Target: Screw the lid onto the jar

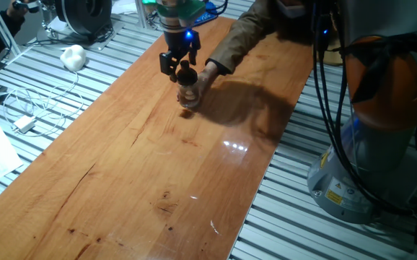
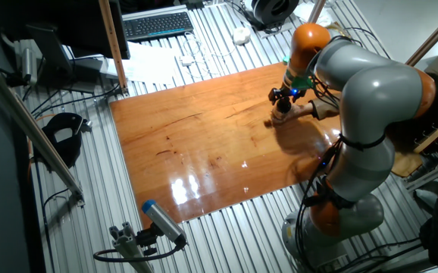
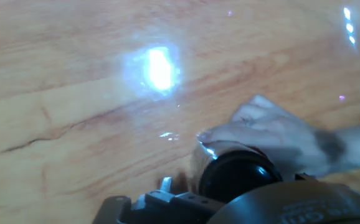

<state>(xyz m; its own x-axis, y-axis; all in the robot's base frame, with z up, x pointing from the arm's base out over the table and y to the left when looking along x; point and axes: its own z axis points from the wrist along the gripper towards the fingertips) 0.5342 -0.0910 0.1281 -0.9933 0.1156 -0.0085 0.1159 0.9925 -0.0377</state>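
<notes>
Gripper (image 1: 182, 63) hangs low over the far part of the wooden table (image 1: 158, 166), its black fingers (image 1: 167, 63) down on either side of the lid (image 1: 187, 72). Fingers are open around the lid, though the lid itself is small and dark in both fixed views. Lid is black, rounded, sitting atop the jar (image 1: 188, 94). Jar is held upright above the wood, clear glass, base off the table.

A person's hand (image 1: 207, 78) reaches in from the far side, sleeve (image 1: 248, 32) trailing back, and wraps around the jar from behind, touching it.

Hand view: blurred. Lid (image 3: 236, 174) fills the lower middle as a dark round shape, jar glass (image 3: 206, 154) showing just at its edge, human fingers (image 3: 273, 140) curled against it. Bright light glare on the wood to the upper left.

Other fixed view: gripper (image 2: 283, 97) and jar (image 2: 281, 115) sit near the table's far right edge, grey-and-orange arm (image 2: 370, 98) arching over them
</notes>
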